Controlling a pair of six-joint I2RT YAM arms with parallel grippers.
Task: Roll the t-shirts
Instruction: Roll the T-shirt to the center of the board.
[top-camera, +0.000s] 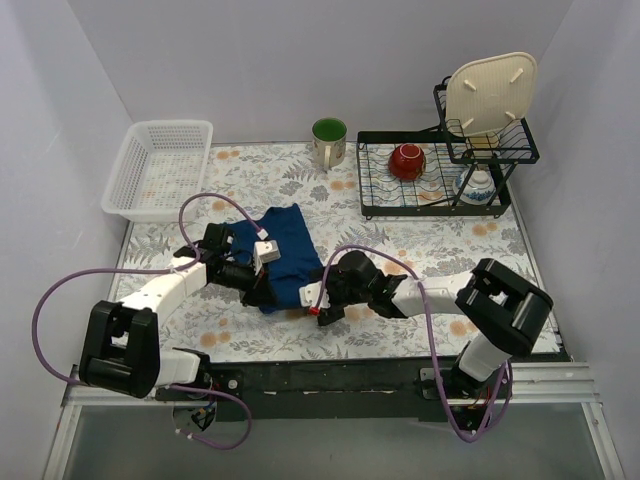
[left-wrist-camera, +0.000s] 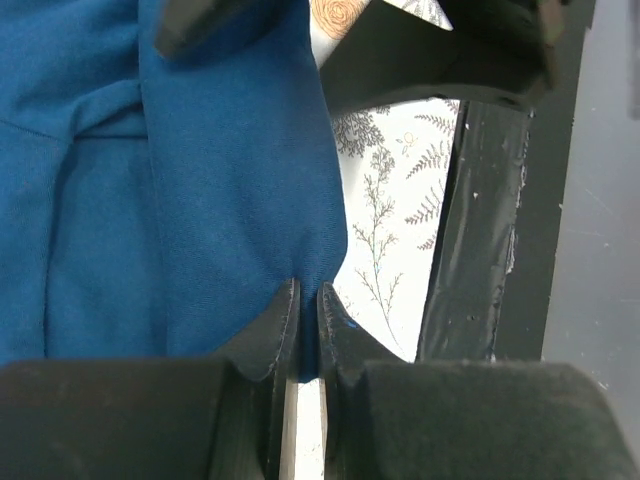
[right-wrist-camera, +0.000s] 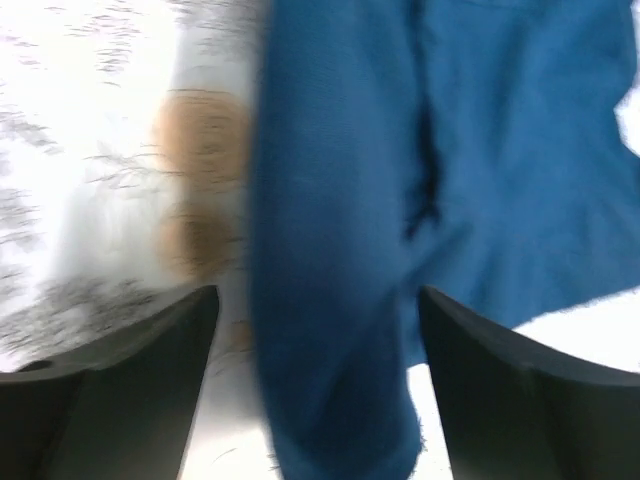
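The navy-blue t-shirt (top-camera: 283, 252) lies partly folded on the floral table, left of centre. My left gripper (top-camera: 262, 292) is shut on the shirt's near edge; in the left wrist view the cloth (left-wrist-camera: 200, 200) is pinched between the closed fingertips (left-wrist-camera: 285, 320). My right gripper (top-camera: 322, 300) is open at the shirt's right near corner; in the right wrist view a rolled edge of the shirt (right-wrist-camera: 340, 300) lies between the spread fingers (right-wrist-camera: 150, 370), untouched by either. The chest print is hidden.
A white basket (top-camera: 160, 168) stands back left. A green mug (top-camera: 329, 140) stands at the back centre. A black dish rack (top-camera: 430, 175) holds a red bowl (top-camera: 407, 160), a cup and a cream board at back right. The table's black front edge (left-wrist-camera: 470, 250) is close.
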